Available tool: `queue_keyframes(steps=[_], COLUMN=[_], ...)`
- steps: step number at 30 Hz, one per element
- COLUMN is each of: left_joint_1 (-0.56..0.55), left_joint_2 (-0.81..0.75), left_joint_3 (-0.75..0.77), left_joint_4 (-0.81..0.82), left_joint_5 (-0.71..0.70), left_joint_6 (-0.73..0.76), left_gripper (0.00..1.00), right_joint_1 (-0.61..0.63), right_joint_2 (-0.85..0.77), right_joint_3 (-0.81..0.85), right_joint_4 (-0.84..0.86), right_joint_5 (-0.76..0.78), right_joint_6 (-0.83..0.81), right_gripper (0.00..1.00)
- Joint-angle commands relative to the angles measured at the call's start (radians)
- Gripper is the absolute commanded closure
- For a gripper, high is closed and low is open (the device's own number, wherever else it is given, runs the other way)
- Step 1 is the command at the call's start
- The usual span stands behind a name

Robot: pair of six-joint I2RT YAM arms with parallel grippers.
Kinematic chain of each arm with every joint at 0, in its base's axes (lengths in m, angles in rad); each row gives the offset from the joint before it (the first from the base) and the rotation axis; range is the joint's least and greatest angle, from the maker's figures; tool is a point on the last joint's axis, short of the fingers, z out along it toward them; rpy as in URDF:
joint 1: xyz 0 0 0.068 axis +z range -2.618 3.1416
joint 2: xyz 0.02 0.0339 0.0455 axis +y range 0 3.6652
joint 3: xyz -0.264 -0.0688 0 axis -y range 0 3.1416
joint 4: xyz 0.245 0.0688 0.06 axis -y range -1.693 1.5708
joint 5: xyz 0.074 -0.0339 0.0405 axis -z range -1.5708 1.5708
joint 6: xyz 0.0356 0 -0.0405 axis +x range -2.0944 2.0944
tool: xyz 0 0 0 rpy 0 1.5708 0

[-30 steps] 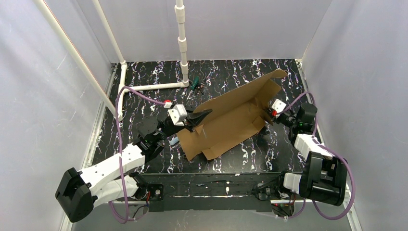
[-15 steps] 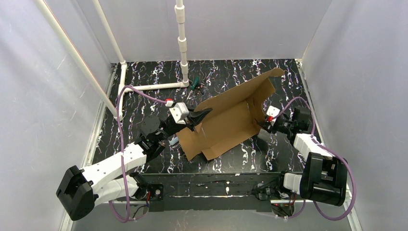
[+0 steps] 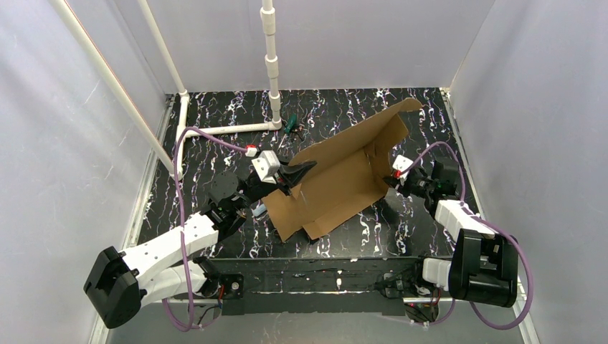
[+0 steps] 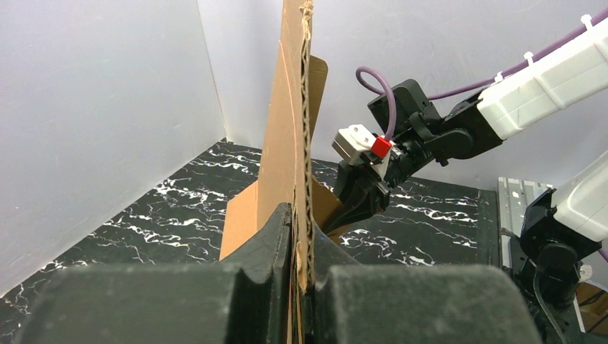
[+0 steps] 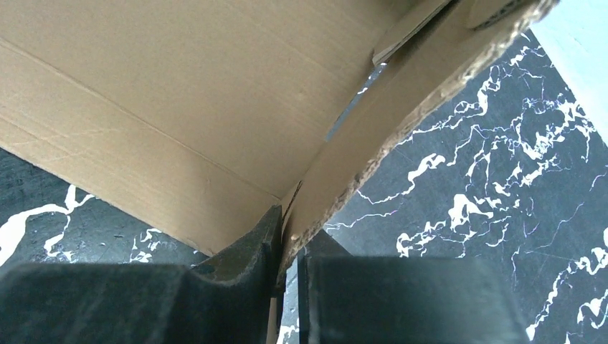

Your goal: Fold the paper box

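Left gripper [image 4: 301, 240]: I see it clamped on the paper box's [image 3: 344, 172] near-left edge.
Right gripper [image 5: 287, 247]: I see it pinching the right flap edge.

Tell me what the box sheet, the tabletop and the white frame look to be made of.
Paper box: brown corrugated cardboard, matte; the fluted core shows along its cut edge. Tabletop: black with white marble-like veins, probably a printed film or laminate, though that is not certain. White frame: smooth tubes with collar fittings, likely plastic pipe.
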Motion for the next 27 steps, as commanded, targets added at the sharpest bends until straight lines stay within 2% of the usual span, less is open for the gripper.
queue_keyframes(steps=[1,11,17,20,27], left_joint_1=[-0.014,-0.025,-0.026,-0.026,-0.026], left_joint_2=[0.006,0.033,0.021,0.014,0.022], left_joint_3=[0.017,0.040,0.033,0.030,0.028], left_joint_4=[0.028,0.027,0.028,0.028,0.026], left_joint_5=[-0.004,-0.035,-0.049,-0.051,-0.045], left_joint_6=[-0.043,-0.055,-0.053,-0.050,-0.031], left_gripper=[1.00,1.00,1.00,1.00,1.00], right_joint_1=[0.046,0.119,0.223,0.231,0.232], right_joint_2=[-0.016,-0.009,0.003,-0.003,-0.036], right_joint_3=[-0.004,0.005,0.022,0.047,0.115], right_joint_4=[-0.073,-0.085,-0.041,-0.025,-0.097], right_joint_5=[0.044,0.173,0.375,0.472,0.553], right_joint_6=[-0.065,-0.084,-0.012,0.048,0.112], right_gripper=[0.81,0.79,0.76,0.70,0.63])
